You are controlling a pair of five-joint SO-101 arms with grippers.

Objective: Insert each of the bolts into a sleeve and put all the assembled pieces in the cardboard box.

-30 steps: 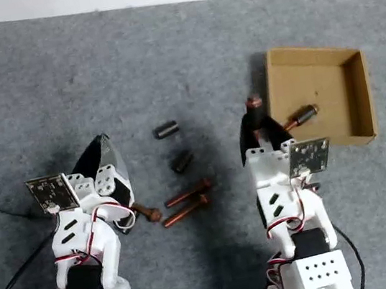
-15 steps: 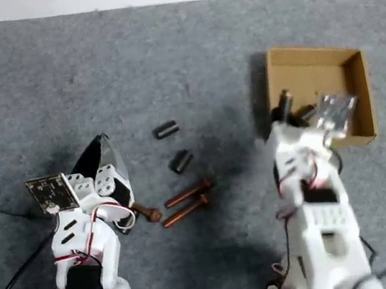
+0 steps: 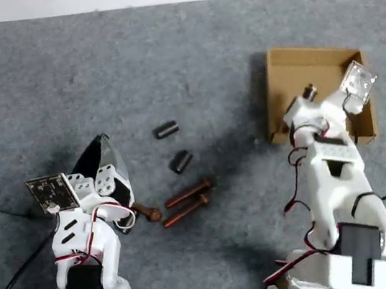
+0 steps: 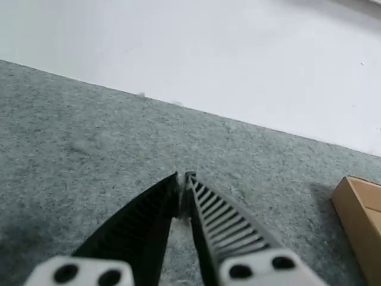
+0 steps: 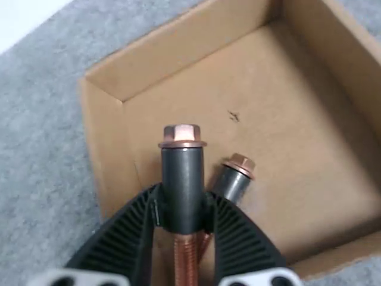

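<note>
My right gripper (image 5: 181, 205) is shut on an assembled piece (image 5: 181, 173), a copper bolt inside a dark sleeve, and holds it upright over the cardboard box (image 5: 268, 119). A second assembled piece (image 5: 233, 177) lies on the box floor just beside it. In the high view the right gripper (image 3: 308, 100) hangs over the box (image 3: 312, 68). Two loose dark sleeves (image 3: 166, 129) (image 3: 181, 162) and two copper bolts (image 3: 188, 192) (image 3: 186, 209) lie mid-table. A third bolt (image 3: 147, 211) pokes out from under the left arm. My left gripper (image 4: 181, 179) is shut and empty above the carpet.
Grey carpet covers the table, with a white wall at the far edge. A corner of the box (image 4: 363, 208) shows in the left wrist view. The left gripper (image 3: 102, 156) sits left of the loose sleeves.
The right arm has swung right and forward from beside the box's left wall to over the box, carrying the assembled piece. The left arm and loose parts have not moved.
</note>
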